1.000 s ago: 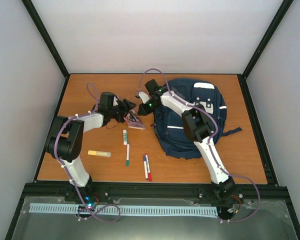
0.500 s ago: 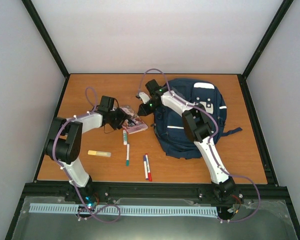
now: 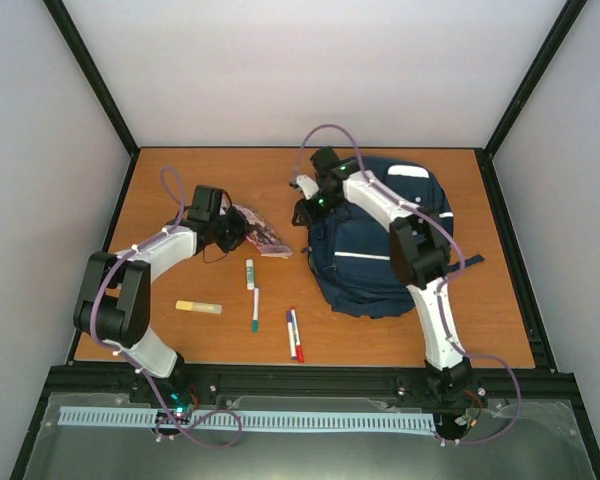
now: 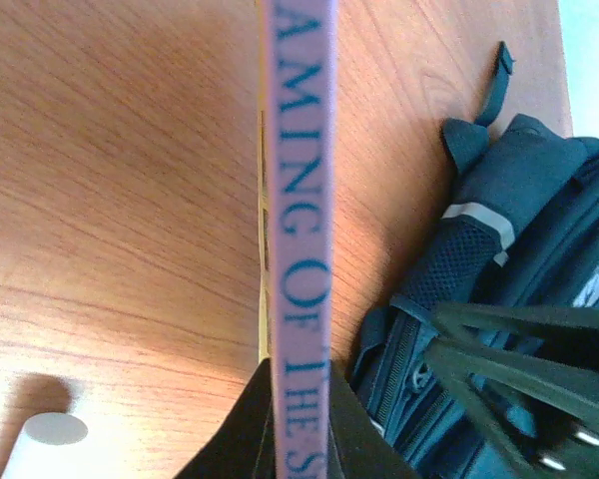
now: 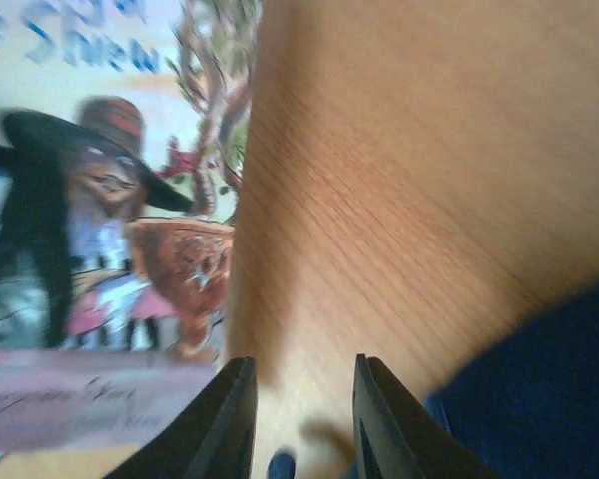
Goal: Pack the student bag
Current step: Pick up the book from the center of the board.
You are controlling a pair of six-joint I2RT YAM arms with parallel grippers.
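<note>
The student bag (image 3: 380, 245), a navy backpack with a white stripe, lies at the right of the table. A thin book (image 3: 263, 238) is tilted up on edge to its left. My left gripper (image 3: 230, 230) is shut on the book. In the left wrist view the pink spine (image 4: 299, 200) runs straight out from between the jaws of the left gripper (image 4: 299, 377), with the bag (image 4: 499, 289) on the right. My right gripper (image 3: 303, 212) hangs at the bag's left edge. It stands open (image 5: 301, 377) over bare wood, between the book cover (image 5: 100, 220) and the bag (image 5: 549, 399).
Near the front lie a yellow glue stick (image 3: 198, 307), a white marker (image 3: 249, 274), a green pen (image 3: 255, 311) and a red and a blue pen (image 3: 294, 335). A white cylinder (image 4: 45, 431) shows beside the left jaws. Black frame posts border the table.
My left gripper has closed on the book and drawn it left, tipping it onto its edge. My right gripper has opened a little and pulled back right toward the bag.
</note>
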